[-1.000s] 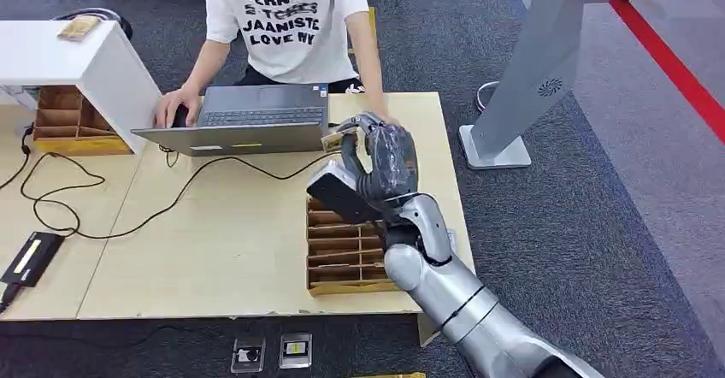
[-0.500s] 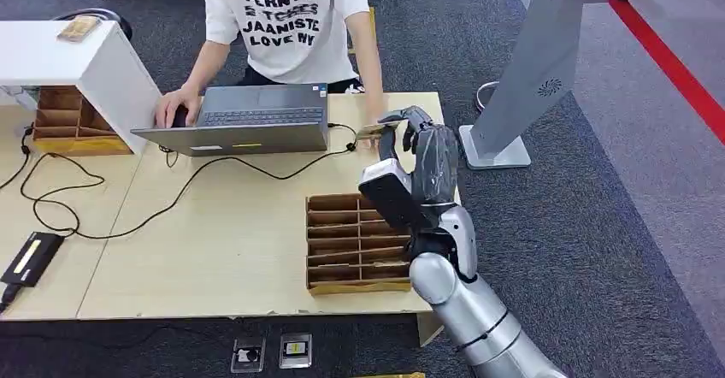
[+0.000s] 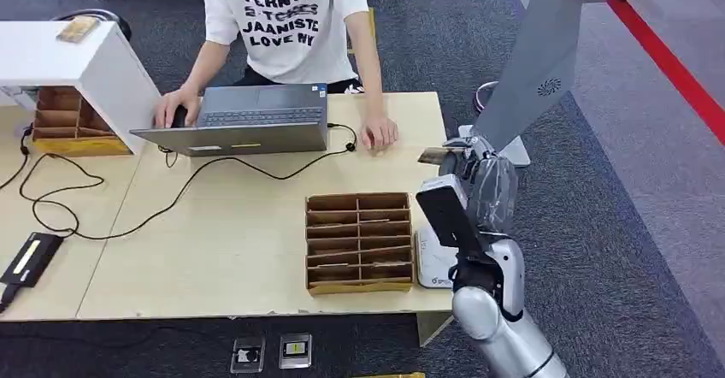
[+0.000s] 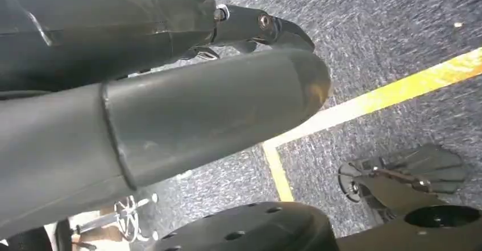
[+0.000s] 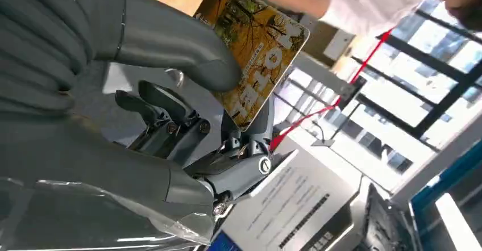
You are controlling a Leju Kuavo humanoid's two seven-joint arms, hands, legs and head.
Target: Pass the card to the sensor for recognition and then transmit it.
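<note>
Raised right hand point(image 3: 480, 183) pinches the card point(image 5: 258, 46) beside the table point(image 3: 239, 250) edge.

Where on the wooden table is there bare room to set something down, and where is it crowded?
Free: the table between the cable and the cardboard organizer; also between the organizer and the laptop. Crowded: the right edge, where the right hand holds the card, and by the person's hand.

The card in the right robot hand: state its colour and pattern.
The card shows a yellow-orange autumn foliage picture with pale lettering, seen best in the right wrist view, pinched by the right robot hand.
</note>
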